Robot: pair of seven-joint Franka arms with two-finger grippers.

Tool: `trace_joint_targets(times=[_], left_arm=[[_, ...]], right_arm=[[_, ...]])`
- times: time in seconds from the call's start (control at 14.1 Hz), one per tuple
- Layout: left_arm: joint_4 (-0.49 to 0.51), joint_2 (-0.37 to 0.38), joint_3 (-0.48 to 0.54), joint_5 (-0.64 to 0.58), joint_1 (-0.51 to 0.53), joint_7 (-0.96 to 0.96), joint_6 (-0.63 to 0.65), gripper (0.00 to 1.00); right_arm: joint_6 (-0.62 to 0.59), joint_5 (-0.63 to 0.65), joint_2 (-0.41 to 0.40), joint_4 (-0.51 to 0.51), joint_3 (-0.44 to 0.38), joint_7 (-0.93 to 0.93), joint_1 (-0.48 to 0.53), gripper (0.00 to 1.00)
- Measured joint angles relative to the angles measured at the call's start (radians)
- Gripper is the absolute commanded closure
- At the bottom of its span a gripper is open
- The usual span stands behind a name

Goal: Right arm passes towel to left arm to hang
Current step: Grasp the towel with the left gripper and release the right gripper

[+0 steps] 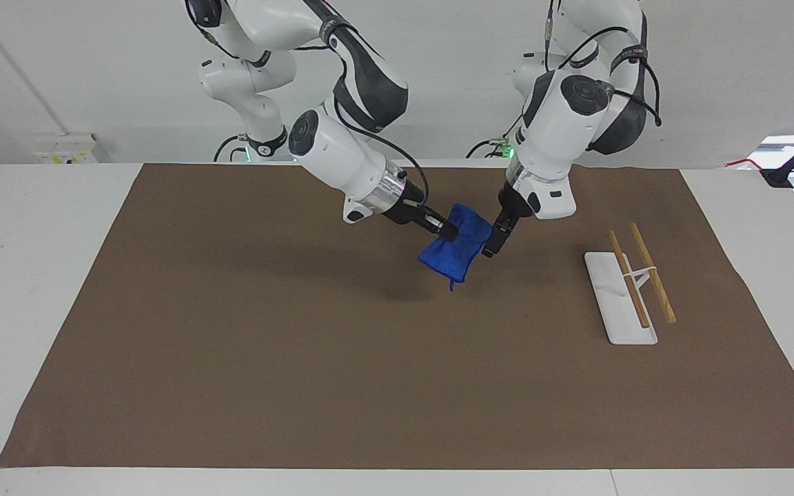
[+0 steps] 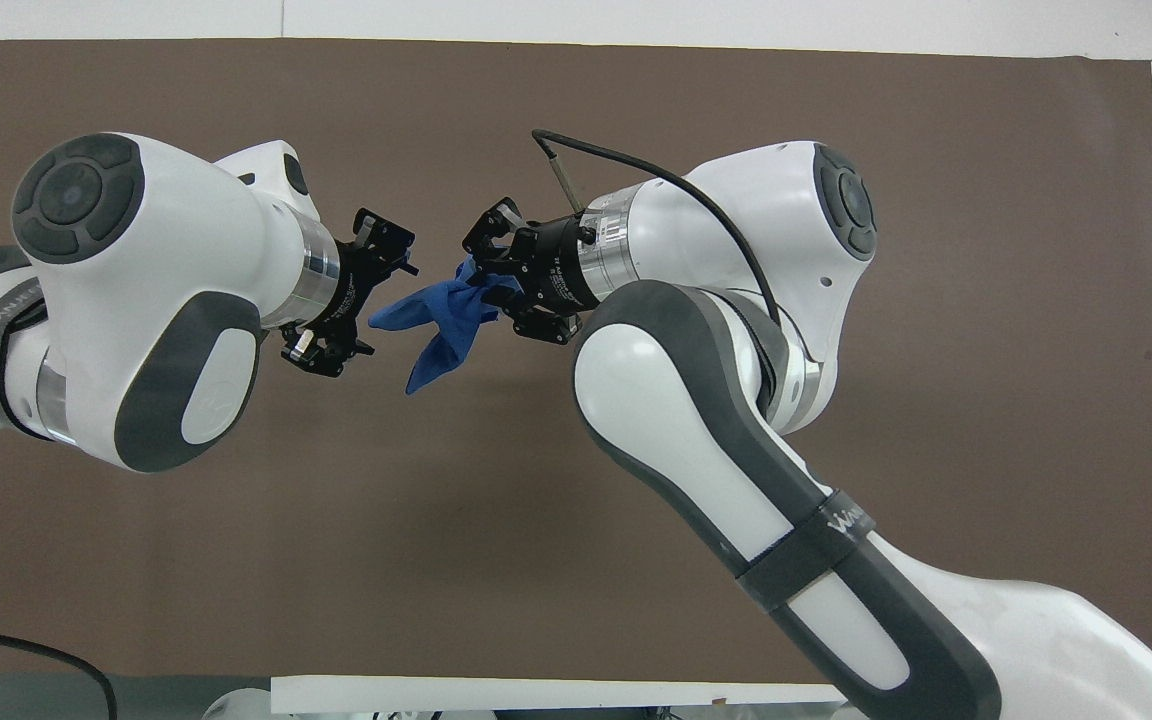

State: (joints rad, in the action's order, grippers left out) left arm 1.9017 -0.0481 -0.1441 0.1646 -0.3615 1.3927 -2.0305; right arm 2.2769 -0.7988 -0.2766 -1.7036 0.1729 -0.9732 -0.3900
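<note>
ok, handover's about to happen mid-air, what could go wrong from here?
1. The right gripper pinches the towel bunched at one end, so the left gripper, open at its free edge, may catch only a thin corner and slip.
2. If the right gripper releases too soon, the towel drops onto the brown mat.
3. The two grippers sit very close over the mat; closing further could knock them together.
</note>
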Motion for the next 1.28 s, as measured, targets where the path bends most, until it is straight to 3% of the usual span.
trace_joint_targets(times=[0.07,0.14,0.21,0.5,0.57,0.64,0.71,0.78,1.06,1.28], left_arm=[[0.003,0.000,0.000,0.000,0.000,0.006,-0.002,0.76],[0.003,0.000,0.000,0.000,0.000,0.016,-0.003,0.92],[0.003,0.000,0.000,0.000,0.000,0.024,-0.005,1.00],[0.003,0.002,0.002,0.000,0.000,0.032,-0.011,1.00],[0.003,0.002,0.003,0.000,0.000,0.032,-0.012,1.00],[0.003,0.002,0.006,0.000,0.000,0.032,-0.012,1.00],[0.003,0.002,0.008,0.000,0.001,0.032,-0.013,1.00],[0.001,0.003,0.009,0.000,0.001,0.032,-0.013,1.00],[-0.032,0.005,0.014,-0.014,0.002,0.017,-0.015,1.00],[-0.076,0.018,0.034,-0.026,0.005,-0.017,-0.011,1.00]], right_arm=[[0.000,0.000,0.000,0.001,0.000,0.000,0.000,1.00],[0.000,0.000,0.000,0.001,0.000,0.000,0.000,1.00],[0.000,0.000,-0.001,0.001,0.000,0.000,0.000,1.00],[0.000,0.000,-0.002,0.001,0.000,0.000,0.000,0.99],[0.000,0.000,-0.002,0.001,0.000,0.000,0.000,0.93],[0.000,0.000,-0.002,0.002,0.000,0.000,0.000,0.73],[0.000,0.000,-0.002,0.002,0.000,0.000,0.000,0.31],[0.000,0.000,-0.002,0.002,0.000,0.000,0.000,0.01],[0.000,0.048,-0.004,0.003,-0.010,0.115,0.007,0.00],[-0.026,0.327,-0.004,0.005,-0.019,0.293,0.090,0.00]])
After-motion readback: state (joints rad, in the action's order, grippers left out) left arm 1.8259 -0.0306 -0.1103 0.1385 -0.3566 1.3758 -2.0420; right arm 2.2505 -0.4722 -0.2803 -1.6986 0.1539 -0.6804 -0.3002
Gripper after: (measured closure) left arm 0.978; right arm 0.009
